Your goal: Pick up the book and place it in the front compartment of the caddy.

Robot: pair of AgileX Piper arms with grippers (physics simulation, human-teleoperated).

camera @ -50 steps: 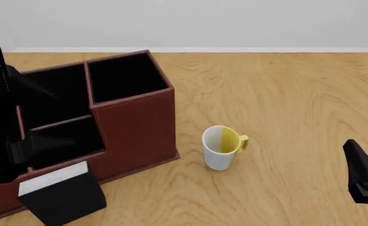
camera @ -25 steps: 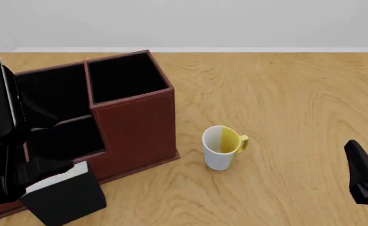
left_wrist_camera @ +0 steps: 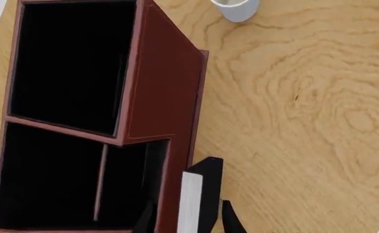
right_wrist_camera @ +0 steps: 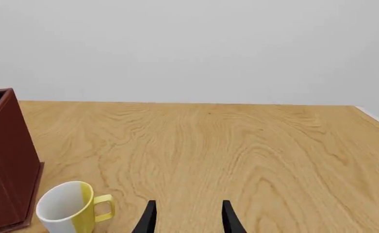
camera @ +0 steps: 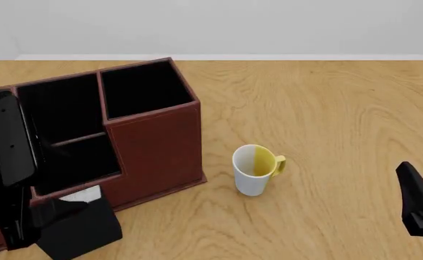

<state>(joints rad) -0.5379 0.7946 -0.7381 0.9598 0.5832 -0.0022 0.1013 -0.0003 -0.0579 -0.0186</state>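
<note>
- Standing upright on the table (camera: 327,108), the book (camera: 77,222) rests just outside the caddy (camera: 153,141), against its near wall, white page edge facing up.
- In the left wrist view, the book (left_wrist_camera: 199,199) sits beside the caddy wall (left_wrist_camera: 170,97), between the two fingertips (left_wrist_camera: 227,218) of the left gripper (left_wrist_camera: 186,221).
- Left gripper: fingers spread apart, one on each side of the book and the adjacent caddy wall; whether either finger touches the book cannot be told.
- In the front view, the left gripper (camera: 34,222) is low beside the book, at the caddy's near side, with the arm body partly covering the caddy's middle section.
- Front compartment (camera: 77,162): black-lined slot in the caddy's middle section, just behind the book; its divider is visible in the left wrist view.
- Right gripper (right_wrist_camera: 186,218): fingers apart, holding nothing, well apart from the caddy on the side beyond the mug.
- Mug (camera: 254,169): white and yellow, upright, near the caddy's square end compartment, between the caddy and the right gripper (camera: 421,208).
</note>
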